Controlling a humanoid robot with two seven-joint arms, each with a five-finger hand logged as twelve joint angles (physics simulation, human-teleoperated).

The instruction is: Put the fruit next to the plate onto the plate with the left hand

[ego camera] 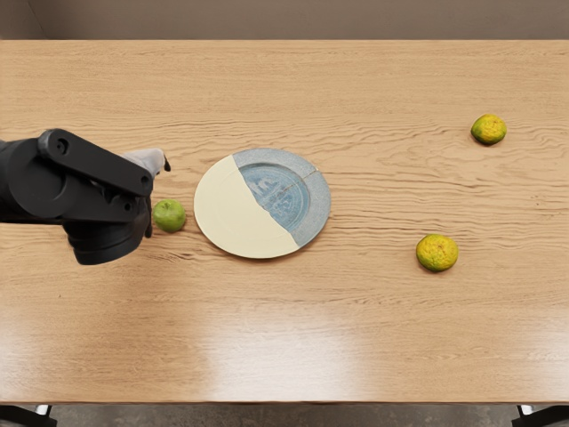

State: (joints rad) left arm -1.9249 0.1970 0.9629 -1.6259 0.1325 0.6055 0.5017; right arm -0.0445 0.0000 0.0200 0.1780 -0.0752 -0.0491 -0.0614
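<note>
Green fruit (169, 215) is lying on the table (356, 338) just beside the plate's left edge, apart from the rim and not yet on the plate (233, 218). The left hand (147, 163) is coming in on the side of the fruit away from the plate, its dark bulk sitting close against the fruit; whether it is touching is hard to say. The forearm is covering most of the hand, so I cannot tell whether the fingers are apart or closing on anything. Two yellow-orange fruits are sitting well to the right of the plate, one (488, 129) further back and one (437, 253) nearer the front. Neither is beside it, so the green one is reading as the target.

The step in hand is looking like the approach and grasp; nothing is being lifted. The next move is calling for a firm wrap round the small fruit, which is likely to roll if nudged. After that it needs a short carry rightwards over the plate's rim and a gentle release.
</note>
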